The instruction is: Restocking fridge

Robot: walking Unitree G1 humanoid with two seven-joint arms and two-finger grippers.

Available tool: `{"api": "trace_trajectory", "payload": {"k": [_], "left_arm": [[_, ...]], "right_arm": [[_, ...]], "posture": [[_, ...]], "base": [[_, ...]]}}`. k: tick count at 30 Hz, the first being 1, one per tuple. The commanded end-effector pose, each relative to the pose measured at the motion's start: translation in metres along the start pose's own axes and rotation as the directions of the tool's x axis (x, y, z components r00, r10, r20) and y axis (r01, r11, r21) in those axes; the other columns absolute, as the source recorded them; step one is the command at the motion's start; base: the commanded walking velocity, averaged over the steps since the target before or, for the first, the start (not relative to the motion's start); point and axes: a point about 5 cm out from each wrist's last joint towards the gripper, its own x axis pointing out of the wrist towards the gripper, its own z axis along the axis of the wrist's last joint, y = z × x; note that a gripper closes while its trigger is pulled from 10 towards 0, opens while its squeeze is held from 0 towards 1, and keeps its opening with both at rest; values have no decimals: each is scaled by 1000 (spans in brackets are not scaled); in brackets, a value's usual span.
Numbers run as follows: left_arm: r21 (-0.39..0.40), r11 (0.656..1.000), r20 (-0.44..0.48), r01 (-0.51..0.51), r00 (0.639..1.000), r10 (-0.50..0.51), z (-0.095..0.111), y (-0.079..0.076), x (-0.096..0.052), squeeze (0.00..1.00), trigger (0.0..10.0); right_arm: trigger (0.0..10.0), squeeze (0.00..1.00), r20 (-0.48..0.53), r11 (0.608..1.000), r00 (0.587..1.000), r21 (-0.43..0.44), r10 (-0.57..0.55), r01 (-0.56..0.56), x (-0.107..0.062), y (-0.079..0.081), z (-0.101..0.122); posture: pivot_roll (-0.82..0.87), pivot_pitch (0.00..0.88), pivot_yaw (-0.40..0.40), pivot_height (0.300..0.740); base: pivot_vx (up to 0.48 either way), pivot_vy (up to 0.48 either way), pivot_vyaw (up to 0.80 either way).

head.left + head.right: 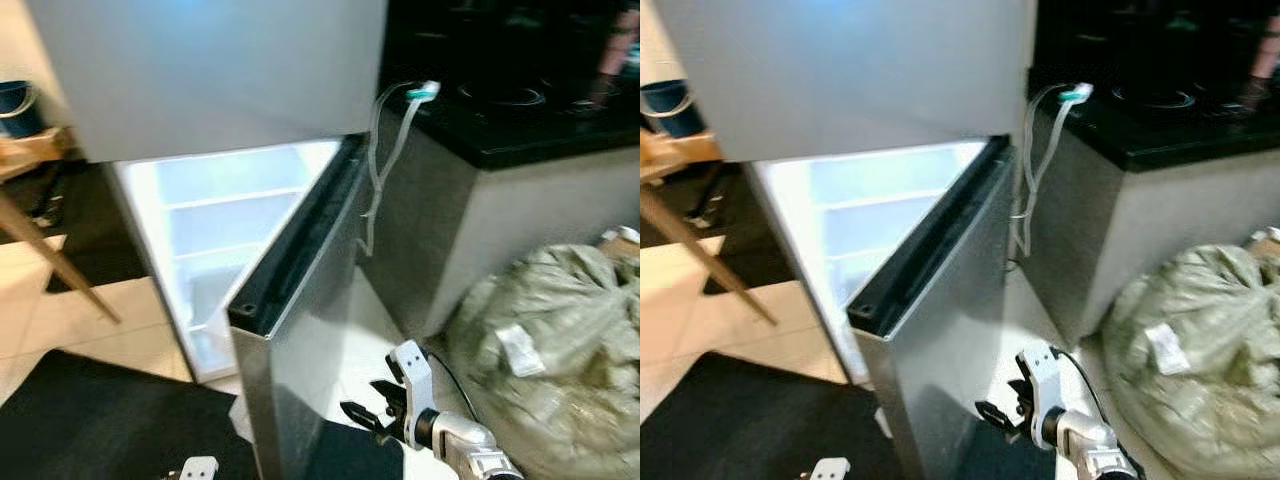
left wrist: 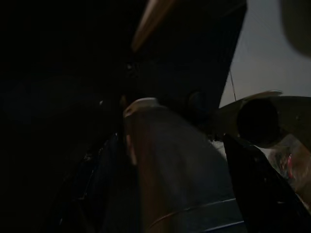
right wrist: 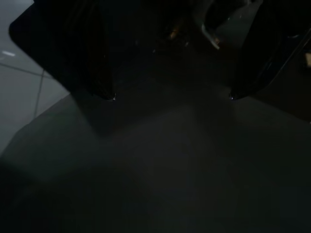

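The small silver fridge (image 1: 220,70) stands in front of me with its upper door closed. Its lower door (image 1: 300,330) is swung open toward me, black seal (image 1: 300,240) facing up, and the lit white shelves (image 1: 235,200) inside look bare. My right gripper (image 1: 368,408) hangs low beside the open door's outer face; in the right wrist view its fingers (image 3: 97,73) are spread open over dark floor with nothing between them. In the dim left wrist view, my left gripper (image 2: 170,141) is open and empty, with a dark rounded shape beyond its fingers (image 2: 141,103).
A bulging grey-green sack (image 1: 550,350) lies on the floor at the right. Behind it is a grey counter with a black cooktop (image 1: 510,100), a pale cable (image 1: 385,150) dangling off it. A wooden table leg (image 1: 55,260) and blue bucket (image 1: 18,105) are at left; a black mat (image 1: 90,420) lies below.
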Motion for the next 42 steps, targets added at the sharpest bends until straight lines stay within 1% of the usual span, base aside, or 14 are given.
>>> {"api": "trace_trajectory", "payload": {"k": [1, 2, 10, 13, 14, 17, 19, 22, 24, 29, 33, 34, 36, 42], "left_arm": [[12, 1000, -24, 0, 1000, 0, -5, 0, -1, 0, 10000], [10, 1000, -24, 2, 1000, -2, -5, -1, 0, 0, 10000], [6, 1000, -28, 3, 1000, -3, -8, -1, -1, 0, 10000], [9, 1000, -32, 3, 999, -3, -8, 0, -1, 0, 10000], [9, 1000, -32, 3, 999, -3, -8, 0, -1, 0, 10000], [14, 1000, -29, 4, 1000, -3, -7, 0, -1, 0, 10000], [14, 1000, -29, 4, 1000, -3, -7, 0, -1, 0, 10000], [18, 1000, -27, 2, 1000, -2, -5, 0, -1, 0, 10000], [20, 1000, -28, 2, 1000, -2, -5, 1, -1, 0, 10000], [22, 1000, -31, 5, 999, -5, -5, 1, -1, 0, 10000], [23, 1000, -32, 7, 999, -6, -5, 1, -1, 0, 10000], [24, 1000, -33, 7, 999, -7, -5, 0, -1, 0, 10000], [23, 1000, -34, 8, 999, -8, -5, 1, -1, 0, 10000], [26, 1000, -40, 12, 999, -11, -7, 0, -1, 0, 10000]], "right_arm": [[10000, 0, -27, 1000, 999, 4, -28, 28, -4, -3, -8], [10000, 0, -79, 996, 994, 34, -78, 81, -10, -6, -23], [10000, 0, -227, 970, 949, 55, -218, 236, -28, -13, -60], [10000, 0, -324, 944, 896, 28, -302, 329, -42, -16, -81], [10000, 0, -324, 944, 896, 28, -302, 329, -42, -16, -81], [10000, 0, -424, 915, 835, 36, -350, 402, -60, -13, -108], [10000, 0, -424, 915, 835, 36, -350, 402, -60, -13, -108], [10000, 0, -489, 890, 782, 25, -386, 455, -74, -10, -127], [10000, 0, -500, 883, 769, 18, -398, 469, -77, -10, -131], [10000, 0, -533, 855, 715, -31, -453, 518, -86, -11, -139], [10000, 0, -510, 829, 706, -26, -491, 558, -89, -17, -135], [10000, 0, -488, 814, 704, -22, -516, 581, -89, -21, -131], [10000, 0, -375, 735, 689, 29, -620, 678, -90, -41, -109], [10000, 0, -237, 709, 706, 88, -667, 699, -85, -57, -81]], "posture": [[-103, 1, 5, 740], [-100, 2, 4, 740], [-97, 6, 9, 740], [-99, 6, 13, 740], [-99, 6, 13, 740], [-98, 8, 16, 740], [-98, 8, 16, 740], [-101, 8, 20, 740], [-104, 7, 22, 740], [-106, 7, 24, 740], [-106, 9, 24, 740], [-106, 9, 25, 740], [-109, 12, 25, 740], [-117, 17, 26, 740]], "base": [[0, 0, 706], [0, 0, 700], [0, 0, 703], [0, 0, 704], [0, 0, 706], [0, 0, 719], [0, 0, 725], [0, 0, 750], [0, 0, 756], [0, 0, 258], [0, 0, 0], [0, 0, 0], [0, 0, 0], [0, 0, 0]]}}
